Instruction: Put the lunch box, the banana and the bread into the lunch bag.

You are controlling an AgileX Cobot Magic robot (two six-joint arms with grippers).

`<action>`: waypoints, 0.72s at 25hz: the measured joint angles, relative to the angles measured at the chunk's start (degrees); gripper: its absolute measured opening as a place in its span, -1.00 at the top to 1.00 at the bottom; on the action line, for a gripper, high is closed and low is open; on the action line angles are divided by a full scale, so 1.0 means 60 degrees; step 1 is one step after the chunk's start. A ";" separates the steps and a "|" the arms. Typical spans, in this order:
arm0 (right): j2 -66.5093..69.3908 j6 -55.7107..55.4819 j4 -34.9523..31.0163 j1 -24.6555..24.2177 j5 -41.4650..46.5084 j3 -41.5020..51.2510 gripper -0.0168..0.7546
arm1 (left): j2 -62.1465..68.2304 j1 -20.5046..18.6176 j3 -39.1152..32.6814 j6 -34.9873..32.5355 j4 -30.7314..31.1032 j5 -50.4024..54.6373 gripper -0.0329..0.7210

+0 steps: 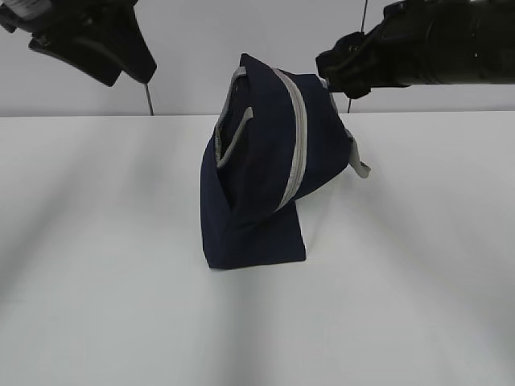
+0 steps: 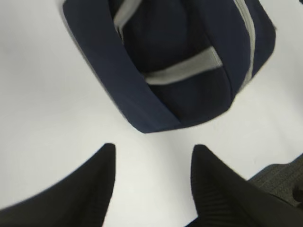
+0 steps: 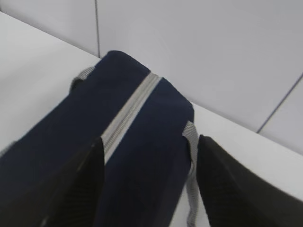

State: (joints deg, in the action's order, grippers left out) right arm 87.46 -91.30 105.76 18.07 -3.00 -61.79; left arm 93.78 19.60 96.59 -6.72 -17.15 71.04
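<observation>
The navy lunch bag [image 1: 257, 185] is tipped up on one end on the white table [image 1: 96, 265], its lower part folded under. Its grey zipper [image 1: 299, 137] runs shut along the top. My right gripper [image 1: 334, 76] is at the raised upper corner. In the right wrist view its jaws [image 3: 150, 141] are part open astride the lunch bag [image 3: 142, 165] across its width, one finger over the zipper [image 3: 128, 111], the other by a grey handle strap [image 3: 190, 137]. My left gripper [image 1: 129, 71] hangs high at the left, open and empty [image 2: 154, 147], above bare table near the lunch bag [image 2: 180, 61]. Lunch box, banana and bread are out of view.
A pale wall [image 1: 201, 40] rises right behind the table's far edge. A grey handle [image 1: 360, 165] dangles from the bag's right side. In the left wrist view the table's edge and dark floor [image 2: 279, 179] show at the lower right.
</observation>
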 joint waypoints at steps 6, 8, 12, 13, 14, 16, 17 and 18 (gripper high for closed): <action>-0.0831 0.2022 -0.0884 0.0553 0.2149 0.1298 -0.23 | -0.2691 0.0109 -0.2992 0.0026 0.0116 -0.0730 -0.07; -0.0875 0.3881 -0.2623 0.0637 0.3130 0.1572 -0.23 | -0.3661 0.0109 -0.4010 0.0026 0.0138 -0.0939 -0.07; -0.0918 0.8247 -0.7909 0.0711 0.5349 0.1565 -0.21 | -0.5517 0.0109 -0.5518 0.0026 0.0179 -0.1215 -0.07; -0.0975 0.9244 -0.9330 0.0711 0.5677 0.1562 -0.19 | -0.5916 0.0109 -0.5751 0.0026 0.0219 -0.1218 -0.07; -0.1056 1.0488 -1.0779 0.0711 0.5886 0.1546 -0.17 | -0.6217 0.0109 -0.5991 0.0026 0.0278 -0.1228 -0.07; -0.1359 1.2804 -1.3197 0.0711 0.6305 0.1546 -0.15 | -0.6870 0.0109 -0.6431 0.0026 0.0449 -0.1250 -0.06; -0.1582 1.3967 -1.4315 0.0728 0.6458 0.1546 -0.15 | -0.7103 0.0109 -0.6604 0.0017 0.0566 -0.1250 -0.06; -0.1804 1.5011 -1.5144 0.0717 0.6618 0.1546 -0.15 | -0.7364 0.0109 -0.6804 0.0016 0.0679 -0.1262 -0.06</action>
State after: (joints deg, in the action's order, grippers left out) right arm 76.63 -1.24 14.90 22.37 36.70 -52.52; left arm 49.59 20.26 55.76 -6.62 -13.07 63.47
